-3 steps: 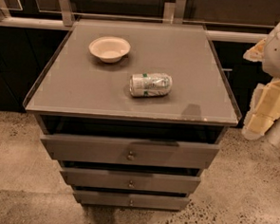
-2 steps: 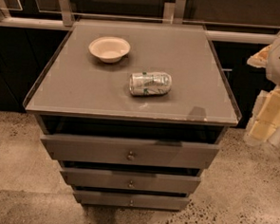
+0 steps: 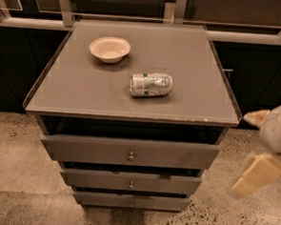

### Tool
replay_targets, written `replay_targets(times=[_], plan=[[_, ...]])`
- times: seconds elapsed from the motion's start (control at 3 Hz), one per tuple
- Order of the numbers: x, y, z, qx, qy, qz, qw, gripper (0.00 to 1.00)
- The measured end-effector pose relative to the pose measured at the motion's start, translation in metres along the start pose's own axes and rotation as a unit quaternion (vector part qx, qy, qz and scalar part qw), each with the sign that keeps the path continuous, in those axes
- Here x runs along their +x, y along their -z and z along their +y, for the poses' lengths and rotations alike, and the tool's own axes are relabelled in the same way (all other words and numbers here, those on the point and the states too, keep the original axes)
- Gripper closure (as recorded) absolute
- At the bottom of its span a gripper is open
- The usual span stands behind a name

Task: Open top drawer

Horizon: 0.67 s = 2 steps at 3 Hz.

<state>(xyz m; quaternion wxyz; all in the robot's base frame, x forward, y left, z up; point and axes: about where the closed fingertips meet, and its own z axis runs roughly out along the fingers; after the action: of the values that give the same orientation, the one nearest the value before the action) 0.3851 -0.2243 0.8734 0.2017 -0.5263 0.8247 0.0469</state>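
The top drawer point(image 3: 90, 150) is the widest of three grey-brown drawers in a small cabinet. Its flat front has a small round metal knob point(image 3: 131, 156) at the centre. The front stands out past the two narrower drawers point(image 3: 131, 182) below, with a dark gap between it and the cabinet top. My gripper point(image 3: 263, 151) is at the right edge of the view, level with the drawer front and well to the right of the cabinet. It touches nothing.
On the cabinet top point(image 3: 75, 89) a beige bowl point(image 3: 109, 49) sits at the back left. A crushed can point(image 3: 151, 84) lies on its side near the middle. Dark cabinets and a rail run behind. Speckled floor point(image 3: 14, 145) surrounds the cabinet.
My gripper has moved down along the right edge, from beside the cabinet top to beside the drawer fronts. The drawers, bowl and can have not moved.
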Motion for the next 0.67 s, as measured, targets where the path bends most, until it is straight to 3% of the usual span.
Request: replay_targets(times=[0.33, 0.67], plan=[[0.025, -0.077, 0.034, -0.051, -0.047, -0.031, 0.9971, 0.00], [0.037, -0.094, 0.049, -0.066, -0.056, -0.023, 0.9960, 0.00]])
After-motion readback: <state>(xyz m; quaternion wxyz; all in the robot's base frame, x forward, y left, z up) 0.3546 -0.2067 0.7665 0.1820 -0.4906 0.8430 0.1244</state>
